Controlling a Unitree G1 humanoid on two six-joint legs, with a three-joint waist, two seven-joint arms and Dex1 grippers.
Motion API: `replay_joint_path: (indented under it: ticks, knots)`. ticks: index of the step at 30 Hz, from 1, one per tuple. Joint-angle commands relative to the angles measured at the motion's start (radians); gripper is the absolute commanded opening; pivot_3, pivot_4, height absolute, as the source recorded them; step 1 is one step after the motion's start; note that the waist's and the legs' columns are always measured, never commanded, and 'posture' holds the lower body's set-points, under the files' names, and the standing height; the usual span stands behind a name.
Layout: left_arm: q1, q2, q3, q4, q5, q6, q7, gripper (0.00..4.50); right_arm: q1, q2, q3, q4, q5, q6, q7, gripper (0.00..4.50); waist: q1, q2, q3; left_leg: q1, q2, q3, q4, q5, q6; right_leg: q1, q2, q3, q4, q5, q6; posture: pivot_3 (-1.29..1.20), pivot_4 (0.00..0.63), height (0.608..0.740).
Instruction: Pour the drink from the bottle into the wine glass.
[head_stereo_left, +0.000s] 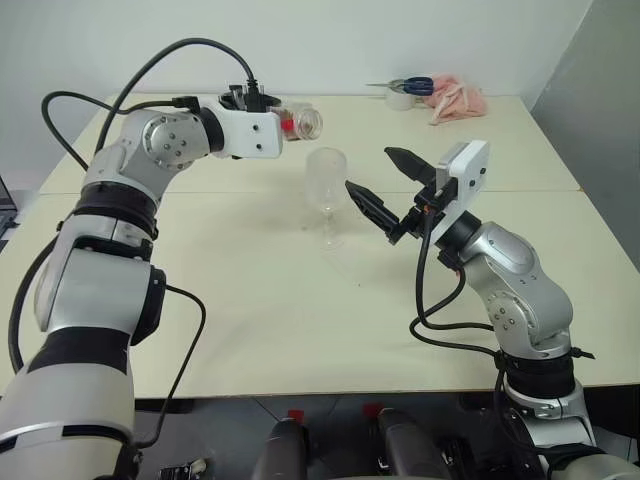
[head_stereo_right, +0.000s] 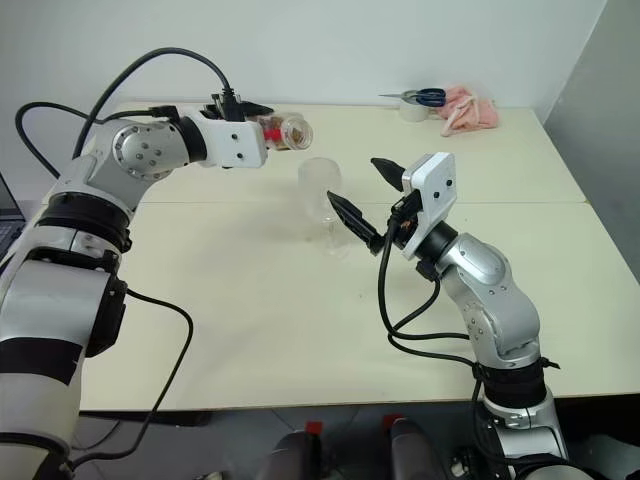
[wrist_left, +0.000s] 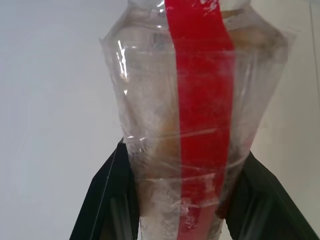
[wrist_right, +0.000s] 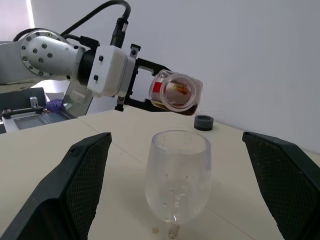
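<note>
Bottle (wrist_right: 176, 91) pinched in left hand (head_stereo_left: 268, 118), tipped above wine glass (wrist_right: 177, 175); right hand (head_stereo_left: 392, 182) spread.

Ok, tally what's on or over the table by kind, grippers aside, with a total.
Bottle: 1
Wine glass: 1
Tape roll: 1
Scissors: 1
Pink cloth: 1
Dark cap: 1
Total: 6
</note>
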Motion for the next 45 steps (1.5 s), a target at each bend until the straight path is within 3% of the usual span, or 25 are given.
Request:
replay_joint_path:
  ticks: [1, 45]
  knots:
    - [-0.049, 0.023, -0.006, -0.001, 0.015, -0.028, 0.045, 1.72, -0.011, 0.007, 0.000, -0.015, -0.004, -0.025, -0.006, 4.50, -0.002, 0.000, 0.000, 0.000, 0.000, 0.000, 0.000, 0.000, 0.000, 0.000, 0.000, 0.000, 0.000, 0.000, 0.000, 0.00, 0.150, 0.740]
    - [-0.124, 0.058, -0.133, 0.038, 0.191, -0.086, 0.219, 1.72, 0.002, 0.023, 0.003, -0.012, -0.020, -0.035, 0.000, 4.50, -0.007, 0.000, 0.000, -0.003, -0.001, 0.000, 0.014, 0.000, 0.000, -0.005, 0.000, 0.001, 0.015, 0.000, 0.000, 0.00, 0.150, 0.740]
